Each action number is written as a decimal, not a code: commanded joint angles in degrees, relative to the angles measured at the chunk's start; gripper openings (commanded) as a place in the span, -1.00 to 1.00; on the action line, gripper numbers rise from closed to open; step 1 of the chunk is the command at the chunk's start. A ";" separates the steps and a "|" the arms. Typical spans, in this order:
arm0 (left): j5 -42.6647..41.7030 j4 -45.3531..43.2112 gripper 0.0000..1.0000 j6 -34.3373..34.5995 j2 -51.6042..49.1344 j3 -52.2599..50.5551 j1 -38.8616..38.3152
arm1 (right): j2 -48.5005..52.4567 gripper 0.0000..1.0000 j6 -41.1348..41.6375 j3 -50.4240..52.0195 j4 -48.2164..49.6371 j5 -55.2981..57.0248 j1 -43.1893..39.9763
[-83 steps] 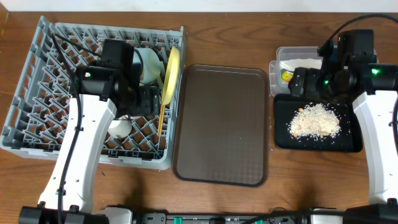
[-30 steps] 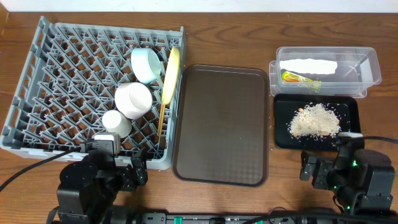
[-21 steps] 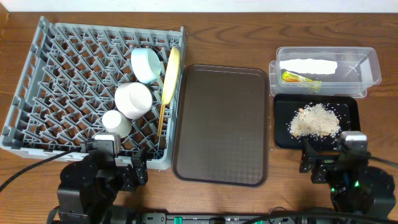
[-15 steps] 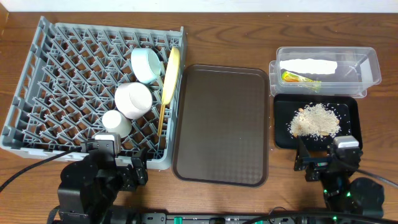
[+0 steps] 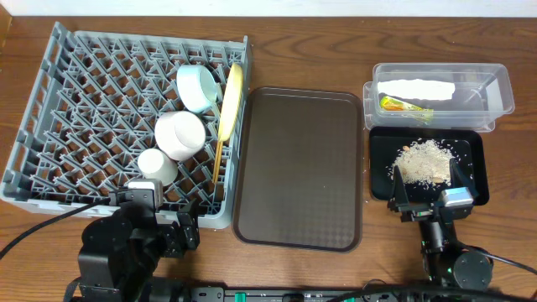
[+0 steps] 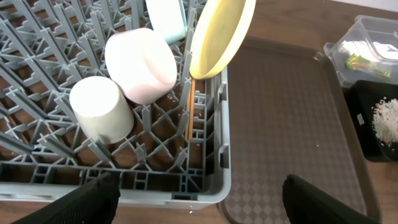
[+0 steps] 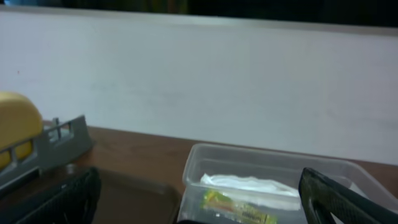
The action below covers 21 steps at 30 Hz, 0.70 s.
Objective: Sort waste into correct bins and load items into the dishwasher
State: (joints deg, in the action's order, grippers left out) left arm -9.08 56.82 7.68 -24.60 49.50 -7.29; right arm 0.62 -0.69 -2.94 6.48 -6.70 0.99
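The left pincer (image 6: 199, 202) gapes open at the near edge of the grey dish rack (image 6: 211, 186). Ahead of it in the rack are the white cup (image 6: 99, 118), white bowl (image 6: 140, 65), light-blue bowl (image 6: 165, 15), pale-yellow plate (image 6: 217, 31) and chopsticks (image 6: 189, 109). The right pincer (image 7: 199, 202) is open too. Ahead of it the clear tub (image 7: 273, 168) holds the napkin (image 7: 249, 183) and wrapper (image 7: 233, 205).

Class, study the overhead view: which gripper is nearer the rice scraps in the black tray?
Right. The right gripper hangs at the black tray's near edge, its fingertips over the rice scraps; the left gripper sits across the table, at the dish rack's near edge.
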 commanded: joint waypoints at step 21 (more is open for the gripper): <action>-0.74 0.09 0.74 -0.09 0.07 -0.04 -0.24 | -0.31 0.98 -0.68 2.62 -10.75 7.78 0.57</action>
State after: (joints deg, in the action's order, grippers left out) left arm -9.08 56.80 7.68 -24.60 49.47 -7.29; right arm 0.69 -0.71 -0.38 -4.01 0.05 1.02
